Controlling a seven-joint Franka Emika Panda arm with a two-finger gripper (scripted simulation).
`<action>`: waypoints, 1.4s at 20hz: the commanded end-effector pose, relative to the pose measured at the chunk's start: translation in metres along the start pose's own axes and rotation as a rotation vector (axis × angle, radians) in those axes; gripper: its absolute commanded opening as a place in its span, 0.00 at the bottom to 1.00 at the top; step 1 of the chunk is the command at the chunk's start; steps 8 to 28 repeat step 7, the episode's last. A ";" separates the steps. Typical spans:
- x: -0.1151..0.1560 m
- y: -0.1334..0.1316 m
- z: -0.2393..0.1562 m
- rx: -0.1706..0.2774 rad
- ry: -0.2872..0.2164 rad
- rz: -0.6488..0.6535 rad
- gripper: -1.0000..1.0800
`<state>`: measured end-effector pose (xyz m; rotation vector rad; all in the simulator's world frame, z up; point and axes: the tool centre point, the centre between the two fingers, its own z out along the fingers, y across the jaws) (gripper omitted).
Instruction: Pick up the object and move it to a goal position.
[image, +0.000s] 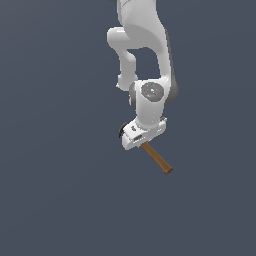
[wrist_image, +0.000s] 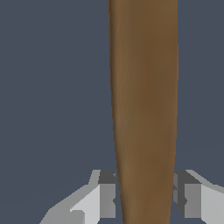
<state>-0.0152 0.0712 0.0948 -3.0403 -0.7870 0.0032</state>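
The white end effector (image: 136, 142) grips the small claw hammer with its straight brown wooden handle (wrist_image: 144, 109) between both fingers (wrist_image: 107, 194). The handle's long axis runs out from the fingers toward the exterior view's lower right; the black head barely shows.
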 end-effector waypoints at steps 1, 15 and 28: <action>0.010 -0.005 -0.007 -0.002 0.002 0.003 0.00; 0.019 -0.009 -0.011 -0.002 0.002 0.003 0.00; 0.019 -0.009 -0.011 -0.002 0.002 0.003 0.00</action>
